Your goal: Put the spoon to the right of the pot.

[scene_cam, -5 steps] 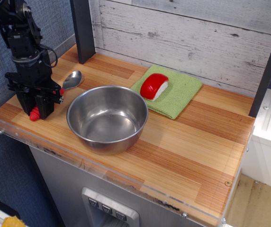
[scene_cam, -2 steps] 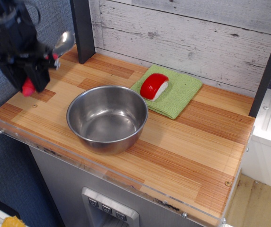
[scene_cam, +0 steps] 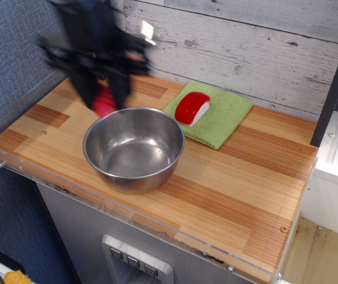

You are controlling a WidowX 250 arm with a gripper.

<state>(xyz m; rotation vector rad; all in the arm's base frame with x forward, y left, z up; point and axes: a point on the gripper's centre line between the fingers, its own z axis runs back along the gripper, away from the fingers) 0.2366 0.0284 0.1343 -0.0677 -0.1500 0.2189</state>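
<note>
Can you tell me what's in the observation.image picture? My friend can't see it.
A blurry black robot hand hangs in the air just behind a shiny pot, carrying a spoon with a red handle. The pot sits on a wooden counter. To its right, by the wall, a red and white toy lies on a green cloth.

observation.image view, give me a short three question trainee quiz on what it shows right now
1. True or false: the red-handled silver metal spoon lies on the green cloth.
2. What rests on that cloth? A) red-and-white sushi toy B) fork C) cup
3. Fill in: the blurred black gripper is above the far-left rim of the shiny round stainless-steel ____.

Key: 1 false, the gripper holds it by the handle above the wooden counter; 2 A; 3 pot.
</note>
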